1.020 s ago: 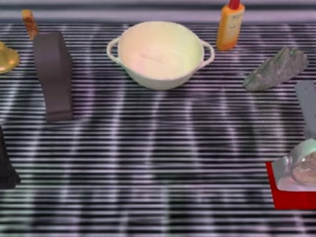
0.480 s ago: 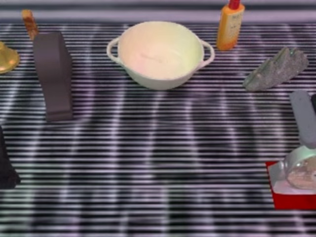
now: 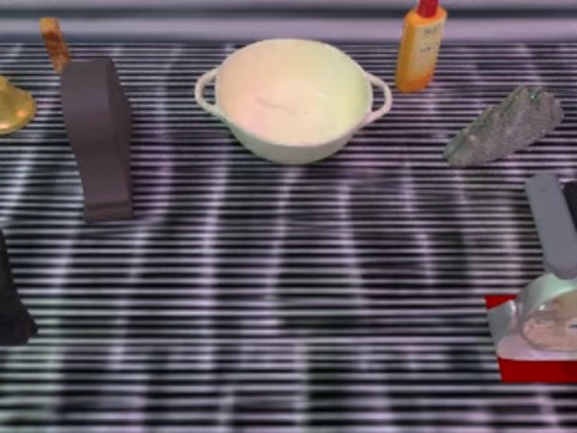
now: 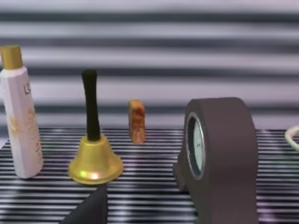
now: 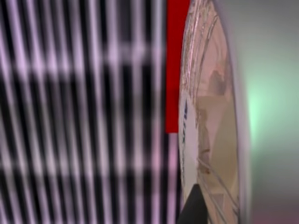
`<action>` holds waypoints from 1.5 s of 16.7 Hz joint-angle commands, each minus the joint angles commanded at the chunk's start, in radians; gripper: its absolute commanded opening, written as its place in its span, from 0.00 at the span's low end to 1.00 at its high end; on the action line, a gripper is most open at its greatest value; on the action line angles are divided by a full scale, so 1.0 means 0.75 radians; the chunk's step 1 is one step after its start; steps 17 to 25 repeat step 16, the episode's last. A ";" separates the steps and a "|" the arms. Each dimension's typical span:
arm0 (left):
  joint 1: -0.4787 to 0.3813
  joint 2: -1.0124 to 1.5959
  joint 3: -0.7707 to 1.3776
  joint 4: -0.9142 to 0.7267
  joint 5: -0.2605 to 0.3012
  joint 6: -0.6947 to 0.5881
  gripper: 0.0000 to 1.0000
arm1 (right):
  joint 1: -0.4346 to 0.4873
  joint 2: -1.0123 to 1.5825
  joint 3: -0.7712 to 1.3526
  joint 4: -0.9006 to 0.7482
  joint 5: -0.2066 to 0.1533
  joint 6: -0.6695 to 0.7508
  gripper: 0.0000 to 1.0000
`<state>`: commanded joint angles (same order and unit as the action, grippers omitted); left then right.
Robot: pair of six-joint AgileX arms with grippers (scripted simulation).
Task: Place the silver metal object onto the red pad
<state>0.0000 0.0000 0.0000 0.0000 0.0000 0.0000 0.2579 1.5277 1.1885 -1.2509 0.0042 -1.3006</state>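
The silver metal object (image 3: 545, 316), a shiny rimmed disc with a speckled tan inner face, sits tilted over the red pad (image 3: 532, 370) at the table's right edge. It covers most of the pad, leaving the left and front strips showing. My right arm's grey link (image 3: 552, 225) reaches down to it from behind. In the right wrist view the disc (image 5: 210, 116) stands edge-on and close, with the pad (image 5: 176, 70) beside it. My right gripper (image 5: 215, 212) is shut on the disc, one dark fingertip (image 5: 192, 207) against its face. My left gripper (image 3: 11, 316) is parked at the left edge.
A white pot (image 3: 293, 95) stands at the back centre, an orange bottle (image 3: 420, 45) behind it to the right. A grey rock wedge (image 3: 503, 126) lies behind the pad. At the left are a dark clock (image 3: 97, 135), a brass bell (image 3: 13, 106) and a wooden stamp (image 3: 54, 43).
The silver disc has shifted left and toward the front, settling lower over the red pad. The right arm's grey link has come further into view. The left arm has not moved.
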 joint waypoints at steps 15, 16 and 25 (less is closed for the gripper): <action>0.000 0.000 0.000 0.000 0.000 0.000 1.00 | 0.000 0.000 0.000 0.000 0.000 0.000 1.00; 0.000 0.000 0.000 0.000 0.000 0.000 1.00 | 0.000 0.000 0.000 0.000 0.000 0.000 1.00; 0.000 0.000 0.000 0.000 0.000 0.000 1.00 | 0.000 0.000 0.000 0.000 0.000 0.000 1.00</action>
